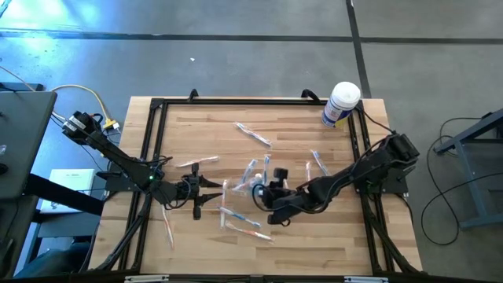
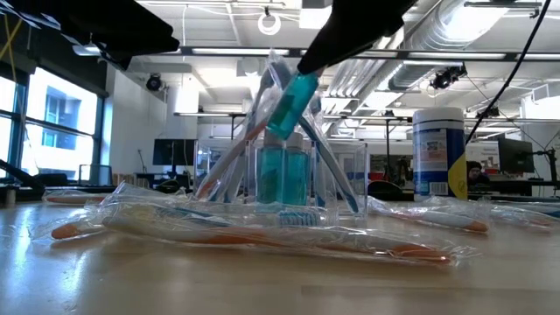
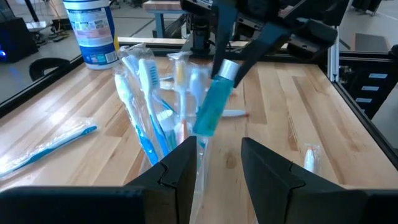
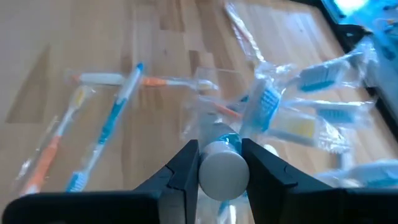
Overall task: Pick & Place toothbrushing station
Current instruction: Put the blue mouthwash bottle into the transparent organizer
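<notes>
The see-through holder (image 2: 343, 173) stands mid-table (image 1: 253, 187) with several toothbrushes (image 3: 144, 93) and teal tubes (image 2: 284, 175) upright in it. My right gripper (image 4: 221, 155) hangs just above it, shut on another teal tube (image 2: 293, 101) with a white cap. That tube's lower end (image 3: 203, 127) is at the holder's top among the brush handles. My left gripper (image 3: 217, 168) is open, high at the holder's left side (image 1: 206, 192). Its fingers stand in empty air, short of the holder. My right gripper pinches the teal tube at its white cap end (image 4: 222, 169) between its two fingers. The fingers come slanting down from the table's right side, as the left wrist view (image 3: 228, 67) shows. The tube hangs tilted below them, cap up and lower end over the holder.
A white canister with a blue label (image 1: 341, 104) stands at the far right corner. Wrapped toothbrushes lie loose around the holder: far (image 1: 253, 135), near left (image 1: 167, 224), near (image 2: 262, 232) and beside the right gripper (image 4: 106, 130). A black frame (image 1: 153, 134) rims the table.
</notes>
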`<action>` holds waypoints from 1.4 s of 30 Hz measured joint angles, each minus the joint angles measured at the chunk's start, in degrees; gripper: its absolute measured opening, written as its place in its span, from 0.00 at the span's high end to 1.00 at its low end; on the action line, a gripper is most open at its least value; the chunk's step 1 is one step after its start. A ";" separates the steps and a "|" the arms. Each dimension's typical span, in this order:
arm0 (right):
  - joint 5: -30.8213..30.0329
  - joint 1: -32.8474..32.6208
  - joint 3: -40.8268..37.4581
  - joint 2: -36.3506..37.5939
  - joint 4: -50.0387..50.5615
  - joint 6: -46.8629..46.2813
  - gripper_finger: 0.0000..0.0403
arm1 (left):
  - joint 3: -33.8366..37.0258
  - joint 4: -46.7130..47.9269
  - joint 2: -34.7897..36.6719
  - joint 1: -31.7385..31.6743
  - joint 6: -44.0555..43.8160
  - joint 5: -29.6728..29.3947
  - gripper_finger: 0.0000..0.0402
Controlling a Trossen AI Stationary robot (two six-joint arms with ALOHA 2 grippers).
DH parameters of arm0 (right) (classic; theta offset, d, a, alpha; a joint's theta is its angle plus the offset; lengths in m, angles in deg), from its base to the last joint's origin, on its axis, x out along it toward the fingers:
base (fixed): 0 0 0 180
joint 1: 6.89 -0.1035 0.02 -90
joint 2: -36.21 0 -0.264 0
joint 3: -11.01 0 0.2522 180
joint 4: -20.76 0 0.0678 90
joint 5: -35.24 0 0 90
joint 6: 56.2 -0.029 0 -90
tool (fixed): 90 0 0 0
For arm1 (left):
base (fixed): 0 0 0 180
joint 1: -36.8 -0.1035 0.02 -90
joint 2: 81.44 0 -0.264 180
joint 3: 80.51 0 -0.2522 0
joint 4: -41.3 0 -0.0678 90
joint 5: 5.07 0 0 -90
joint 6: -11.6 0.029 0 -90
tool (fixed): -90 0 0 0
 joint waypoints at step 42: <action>9.20 5.63 -0.04 0.00 5.99 -10.63 0.68 | 0.09 0.09 -0.01 0.00 -0.03 0.00 0.69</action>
